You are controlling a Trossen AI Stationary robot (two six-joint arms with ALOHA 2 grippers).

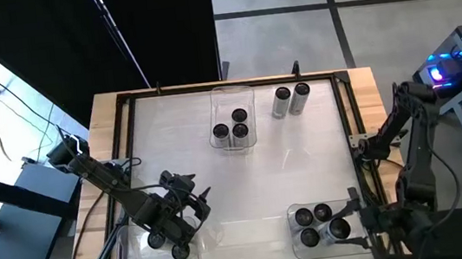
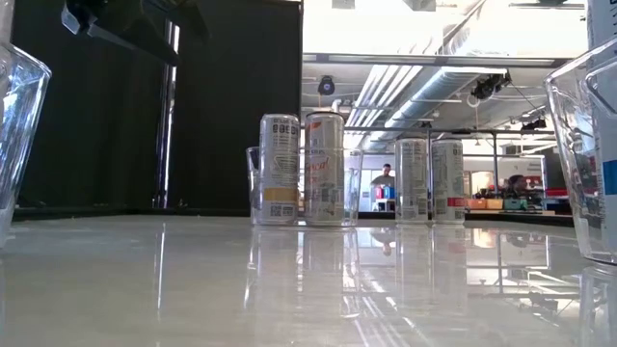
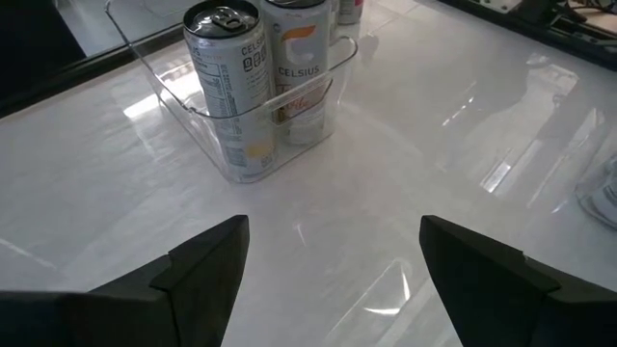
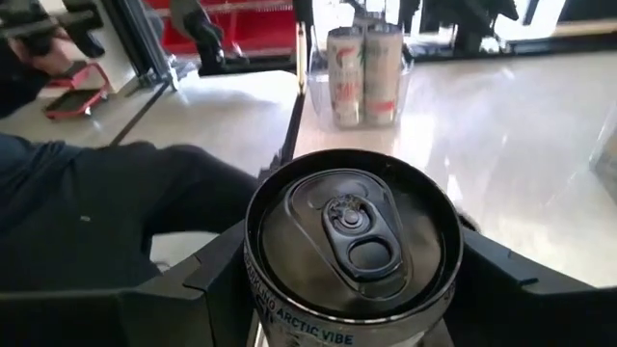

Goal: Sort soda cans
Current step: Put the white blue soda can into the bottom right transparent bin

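Clear plastic bins mark three spots on your white table (image 1: 245, 180): a far bin (image 1: 234, 116) at the back centre, a left bin (image 1: 132, 254) at the near left corner and a right bin (image 1: 301, 245) at the near right.

Your left gripper (image 1: 189, 206) hangs well above the table at the left bin's inner edge, fingers spread wide with nothing between them; its wrist camera looks across bare tabletop to the far bin. Two cans (image 1: 167, 245) stand upright in the left bin, partly under the arm.

Your right gripper (image 1: 353, 227) is raised over the right bin's outer side, its fingers closed on a can (image 4: 352, 251) held between them, dark top and pull tab facing the wrist camera. From above, that can (image 1: 339, 230) is held up over the right bin, where three more cans (image 1: 313, 222) stand.

Three cans (image 1: 233, 126) stand upright together in the far bin, and the left wrist view shows one with a silver-grey label beside a white one lettered CELSIUS. A pair of cans (image 1: 290, 100) stands loose on the table just right of that bin, touching or nearly so, close to the back rail.

From table height, you see the far bin's cans and the loose pair as two separate upright groups, with a person (image 2: 384, 185) in the room beyond.
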